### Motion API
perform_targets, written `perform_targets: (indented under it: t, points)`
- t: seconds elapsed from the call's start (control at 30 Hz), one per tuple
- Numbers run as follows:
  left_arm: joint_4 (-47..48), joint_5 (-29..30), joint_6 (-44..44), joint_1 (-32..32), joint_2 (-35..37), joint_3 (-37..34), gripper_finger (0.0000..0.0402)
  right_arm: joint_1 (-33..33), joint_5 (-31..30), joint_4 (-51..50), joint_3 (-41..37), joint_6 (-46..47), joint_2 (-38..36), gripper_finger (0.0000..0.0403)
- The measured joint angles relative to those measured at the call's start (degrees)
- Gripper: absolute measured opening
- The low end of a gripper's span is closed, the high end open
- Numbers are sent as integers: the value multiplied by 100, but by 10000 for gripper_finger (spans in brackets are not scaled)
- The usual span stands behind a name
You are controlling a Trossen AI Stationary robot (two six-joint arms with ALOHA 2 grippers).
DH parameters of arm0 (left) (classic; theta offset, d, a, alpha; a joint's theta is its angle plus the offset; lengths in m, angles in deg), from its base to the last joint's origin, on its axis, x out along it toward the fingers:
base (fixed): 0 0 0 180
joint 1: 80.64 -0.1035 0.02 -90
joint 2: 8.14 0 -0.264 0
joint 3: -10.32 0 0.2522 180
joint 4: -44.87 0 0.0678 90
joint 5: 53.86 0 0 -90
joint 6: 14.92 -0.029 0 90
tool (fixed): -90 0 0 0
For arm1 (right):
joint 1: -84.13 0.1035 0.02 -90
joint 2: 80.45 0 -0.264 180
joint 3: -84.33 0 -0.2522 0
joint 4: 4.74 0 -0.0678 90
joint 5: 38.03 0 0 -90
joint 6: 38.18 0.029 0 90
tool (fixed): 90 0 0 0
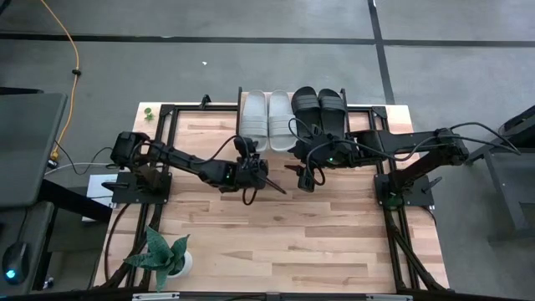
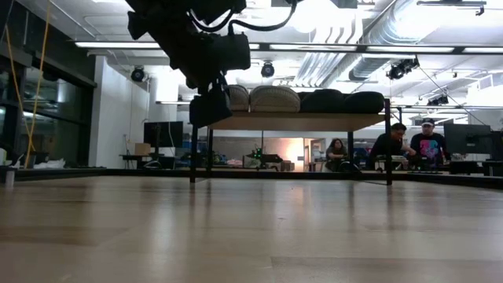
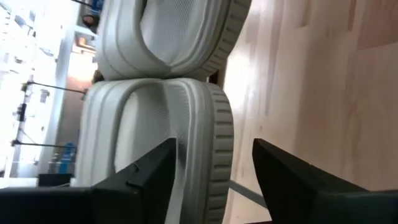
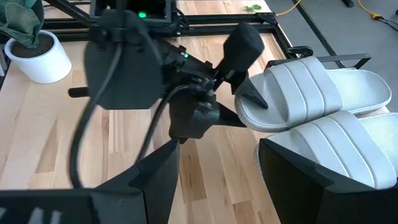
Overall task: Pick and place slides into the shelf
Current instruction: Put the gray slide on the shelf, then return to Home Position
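Two light grey slides [image 1: 267, 119] and two black slides [image 1: 318, 107] lie side by side, soles down, on the shelf [image 2: 291, 120] at the table's far edge. My left gripper [image 1: 250, 159] is open at the near end of the leftmost grey slide [image 3: 186, 124]. In the left wrist view its fingers stand either side of that slide's sole edge. It also shows in the right wrist view [image 4: 249, 71] and the low view [image 2: 211, 106]. My right gripper [image 4: 217, 180] is open and empty above the table, just near of the shelf, pointing toward my left gripper. My left gripper's open fingers [image 4: 254, 99] are close at the near end of the leftmost grey slide [image 4: 273, 102], coming level from the table's near side. I cannot tell whether they touch it. The slide lies flat on the shelf.
A potted plant [image 1: 167, 255] stands at the table's near left corner. Black frame rails [image 1: 159, 142] run along the table's left and right sides. Bare wooden tabletop [image 1: 284, 234] lies near of both grippers. People sit in the room beyond the table [image 2: 409, 145].
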Motion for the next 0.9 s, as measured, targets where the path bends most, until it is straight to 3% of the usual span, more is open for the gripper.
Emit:
perform_targets:
  t: [0.47, 0.9]
  points:
    - [-156, 710, -291, 440, 0, 162, 228, 0, 105, -11, 2, -3, 191, 211]
    - [128, 1233, -215, 1131, 206, 616, 225, 499, -605, 88, 2, -158, 97, 211]
